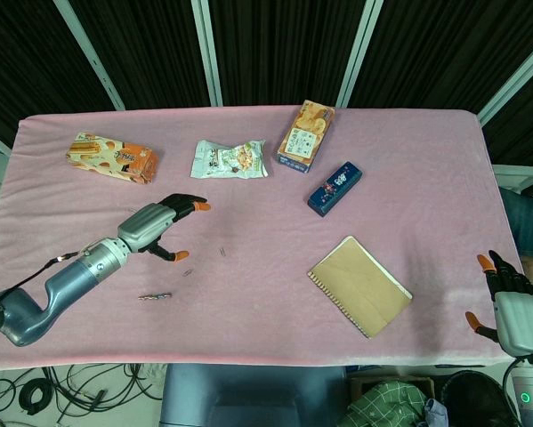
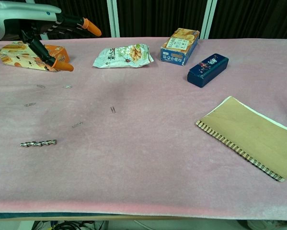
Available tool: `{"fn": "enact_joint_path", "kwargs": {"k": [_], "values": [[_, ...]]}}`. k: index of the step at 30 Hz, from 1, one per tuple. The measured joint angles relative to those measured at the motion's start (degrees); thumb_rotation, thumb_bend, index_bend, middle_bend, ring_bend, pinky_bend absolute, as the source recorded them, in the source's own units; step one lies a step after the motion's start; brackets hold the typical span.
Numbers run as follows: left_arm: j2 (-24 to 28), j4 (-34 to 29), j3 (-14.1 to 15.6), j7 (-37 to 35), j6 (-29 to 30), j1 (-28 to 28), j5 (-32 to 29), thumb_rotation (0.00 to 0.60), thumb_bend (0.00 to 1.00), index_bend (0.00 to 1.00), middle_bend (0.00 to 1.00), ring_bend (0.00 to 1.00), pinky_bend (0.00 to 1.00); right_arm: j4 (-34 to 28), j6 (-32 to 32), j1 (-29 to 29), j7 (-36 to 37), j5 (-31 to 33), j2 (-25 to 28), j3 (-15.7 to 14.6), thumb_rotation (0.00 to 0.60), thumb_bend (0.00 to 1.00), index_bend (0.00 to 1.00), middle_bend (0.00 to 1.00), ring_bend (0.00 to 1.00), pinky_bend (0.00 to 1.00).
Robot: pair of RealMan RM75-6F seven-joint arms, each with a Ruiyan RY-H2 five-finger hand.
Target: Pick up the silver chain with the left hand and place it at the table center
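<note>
The silver chain lies flat on the pink tablecloth as a short, straight, knobbly strand of dull metal links, nearer the robot than the left hand and apart from it, toward the table's front edge; the left hand hovers above the cloth with its orange-tipped fingers spread and nothing in its grasp; several small paper clips are scattered on the cloth around and below the hand, between it and the chain; beyond the hand, toward the far edge, sit an orange snack box and a white snack bag, and further to its right an upright-printed biscuit box and a dark blue case; a tan spiral notebook lies well to the hand's right; the stretch of cloth between the hand and the notebook is bare apart from one clip; the right hand hovers over the table's right front corner, fingers apart and holding nothing, well away from the chain.
</note>
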Motion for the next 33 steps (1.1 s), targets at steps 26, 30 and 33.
{"fn": "enact_joint_path", "kwargs": {"k": [26, 30, 33], "values": [[-3.88, -1.44, 3.41, 26.69, 6.05, 6.86, -8.34, 0.600, 0.26, 0.17, 0.06, 0.00, 0.00, 0.04, 1.13, -0.38, 1.73, -1.84, 0.28, -0.43, 0.600, 0.14, 0.04, 0.02, 0.09, 0.17], [-2.67, -5.28, 4.93, 34.08, 8.22, 10.17, -11.26, 0.600, 0.26, 0.19, 0.06, 0.00, 0.00, 0.16, 0.99, -0.37, 1.98, -1.60, 0.29, -0.35, 0.600, 0.14, 0.04, 0.02, 0.09, 0.17], [-1.62, -8.75, 6.73, 39.13, 9.82, 13.49, -14.06, 0.600, 0.26, 0.21, 0.06, 0.00, 0.00, 0.17, 0.94, -0.36, 2.09, -1.57, 0.34, -0.34, 0.600, 0.14, 0.04, 0.02, 0.09, 0.17]]}}
